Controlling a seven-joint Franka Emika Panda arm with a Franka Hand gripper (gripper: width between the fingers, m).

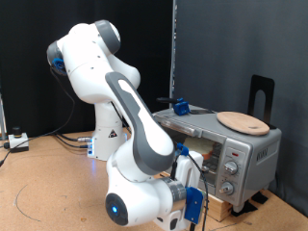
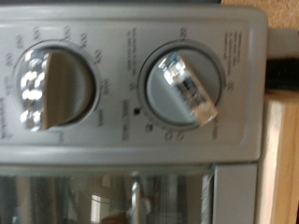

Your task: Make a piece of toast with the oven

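The gripper point(image 1: 195, 210) hangs low at the oven point(image 1: 226, 144) front, its fingers hidden behind the blue wrist mount, so whether it is open or closed cannot be told. Straight ahead of it, close, sits the control panel with two chrome knobs point(image 2: 184, 86). Above and beyond, a round wooden plate point(image 1: 242, 121) rests on the oven's roof. No toast is visible.
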